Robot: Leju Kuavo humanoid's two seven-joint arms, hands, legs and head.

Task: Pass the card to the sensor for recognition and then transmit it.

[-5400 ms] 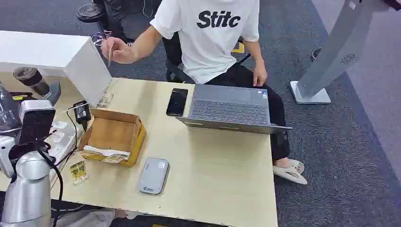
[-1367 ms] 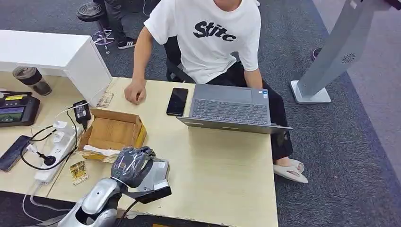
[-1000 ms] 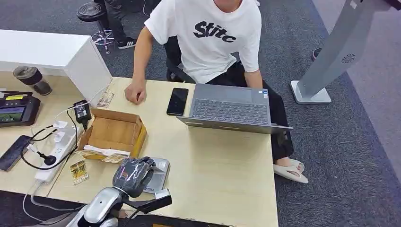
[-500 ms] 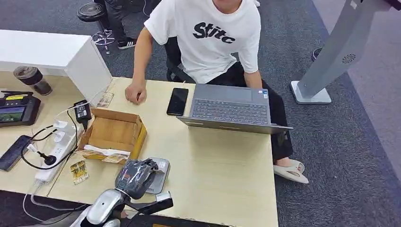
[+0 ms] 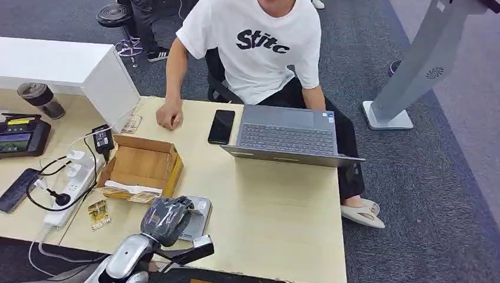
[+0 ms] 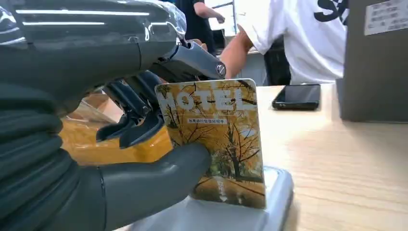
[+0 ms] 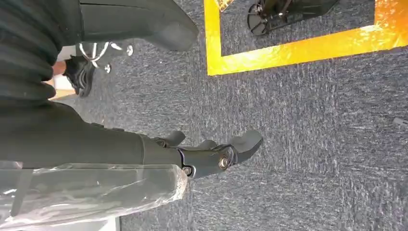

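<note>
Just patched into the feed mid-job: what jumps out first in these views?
The left hand holds a yellow hotel card upright, its lower edge at the grey sensor by the table's near edge. Across the table a person in a white T-shirt sits behind an open laptop, a fist resting beside a black phone.

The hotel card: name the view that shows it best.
Left wrist view: the card faces the camera, upright over the grey sensor, pinched by the left hand. In the head view, the left hand covers it. The right wrist view looks at carpet.
</note>
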